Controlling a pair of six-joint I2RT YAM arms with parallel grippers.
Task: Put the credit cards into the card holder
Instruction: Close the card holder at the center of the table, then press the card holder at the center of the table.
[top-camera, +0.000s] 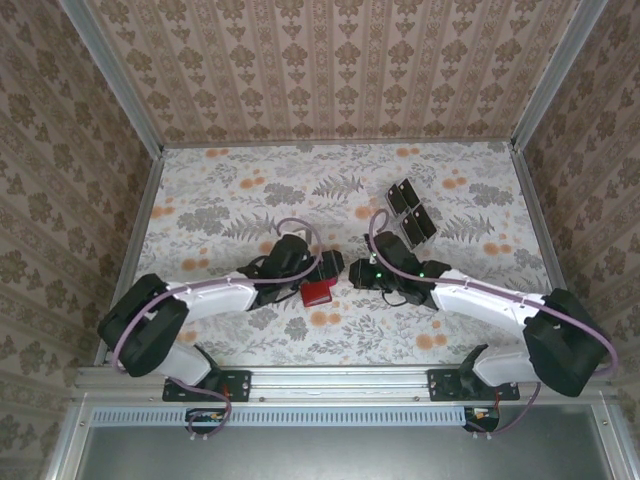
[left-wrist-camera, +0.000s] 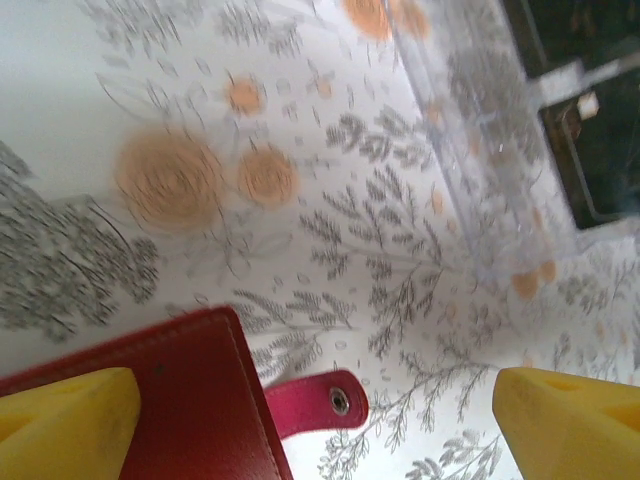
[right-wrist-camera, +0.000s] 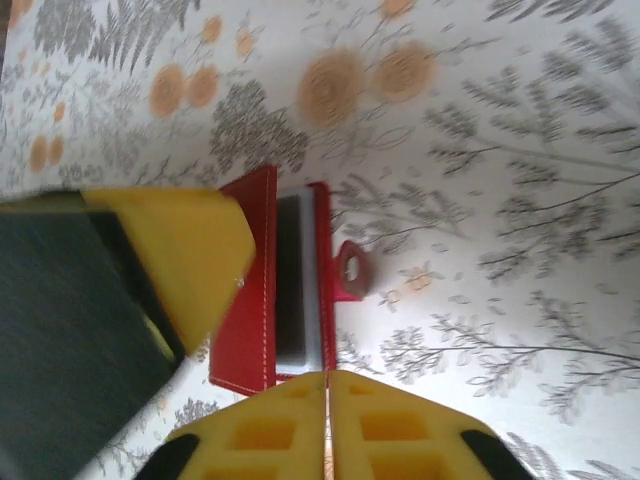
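The card holder, a red wallet, lies on the flowered table between my two grippers. My left gripper is open, its yellow fingers straddling the wallet and its snap tab; the left finger is above the red cover. My right gripper is shut, its tips in the air to the right of the wallet. A dark card sits in the wallet's open slot. Several black credit cards lie at the back right.
A clear plastic tray lies on the table just beyond the wallet. The left arm's yellow finger and dark body stand close beside the wallet in the right wrist view. Patterned walls enclose the table.
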